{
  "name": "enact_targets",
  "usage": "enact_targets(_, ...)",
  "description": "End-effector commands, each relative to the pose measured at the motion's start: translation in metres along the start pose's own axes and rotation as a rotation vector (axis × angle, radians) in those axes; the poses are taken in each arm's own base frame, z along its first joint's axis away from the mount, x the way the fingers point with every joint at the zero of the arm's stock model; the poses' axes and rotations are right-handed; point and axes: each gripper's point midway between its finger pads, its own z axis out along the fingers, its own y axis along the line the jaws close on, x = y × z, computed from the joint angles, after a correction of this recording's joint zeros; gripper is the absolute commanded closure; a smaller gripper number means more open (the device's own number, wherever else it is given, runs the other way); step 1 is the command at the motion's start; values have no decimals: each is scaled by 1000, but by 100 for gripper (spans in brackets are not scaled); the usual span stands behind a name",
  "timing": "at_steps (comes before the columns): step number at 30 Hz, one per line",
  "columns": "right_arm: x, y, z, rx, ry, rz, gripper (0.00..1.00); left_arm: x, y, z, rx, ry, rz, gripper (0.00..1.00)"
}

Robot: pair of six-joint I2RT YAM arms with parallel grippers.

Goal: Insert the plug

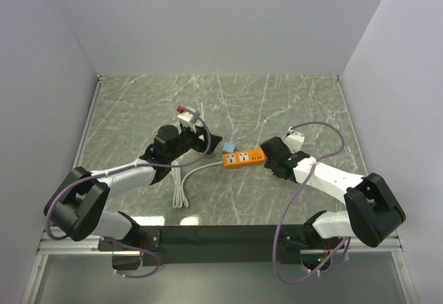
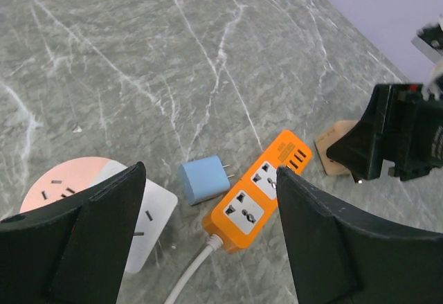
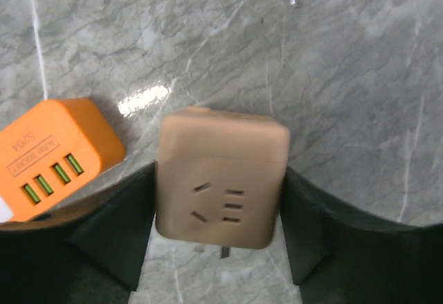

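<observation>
An orange power strip [image 1: 243,158] lies mid-table with a white cable [image 1: 183,186]; it also shows in the left wrist view [image 2: 259,194] and in the right wrist view [image 3: 55,153]. A small blue plug [image 2: 201,181] lies flat beside the strip, prongs toward it, and also shows from above [image 1: 230,148]. My left gripper [image 2: 209,176] is open and empty above the blue plug; from above it is just left of the plug [image 1: 204,143]. My right gripper [image 3: 218,179] is closing on a tan plug adapter [image 3: 220,176], just right of the strip's USB end [image 1: 271,157].
A white socket adapter [image 2: 149,224] and a pink round one [image 2: 59,179] lie under my left gripper's left finger. The cable [image 2: 187,273] runs toward the near edge. Grey walls close the table on three sides.
</observation>
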Motion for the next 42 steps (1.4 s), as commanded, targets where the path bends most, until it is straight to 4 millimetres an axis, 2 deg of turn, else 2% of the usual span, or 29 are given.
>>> enact_targets(1, -22, 13, -2, -21, -56, 52, 34, -5, -19, -2, 94, -36, 85, 18)
enact_targets(2, -22, 13, -1, -25, -55, 52, 45, -1, -23, -2, 110, -28, 98, 18)
enact_targets(4, -26, 17, 0, -40, -60, 60, 57, -1, -30, -3, 134, -34, 115, 18)
enact_targets(5, -27, 20, 1, -45, -60, 54, 68, 1, -35, -4, 146, -32, 122, 18)
enact_targets(6, -30, 23, 1, -52, -65, 56, 74, 2, -37, -4, 156, -30, 130, 18)
enact_targets(8, -39, 35, -2, -83, -74, 51, 91, 4, -45, -5, 185, -27, 149, 18)
enact_targets(10, -56, 53, -9, -142, -100, 64, 97, 7, -54, -6, 225, -24, 157, 18)
enact_targets(14, -93, 86, -28, -264, -172, 113, 100, 10, -70, -9, 301, -23, 145, 18)
enact_targets(19, -128, 124, -57, -434, -221, 157, 100, 8, -80, -9, 347, -42, 118, 17)
enact_targets(26, -148, 177, -110, -780, -216, 233, 100, -11, -82, -1, 308, -134, 58, 16)
enact_targets(31, -149, 196, -145, -946, -197, 257, 100, -27, -89, 4, 294, -239, -33, 16)
enact_targets(32, -153, 198, -151, -972, -209, 264, 100, -30, -85, 6, 264, -260, -44, 16)
enact_targets(33, -149, 202, -157, -999, -194, 261, 100, -35, -87, 5, 263, -290, -64, 16)
enact_targets(42, -132, 219, -186, -1135, -151, 226, 100, -58, -74, 12, 180, -398, -138, 14)
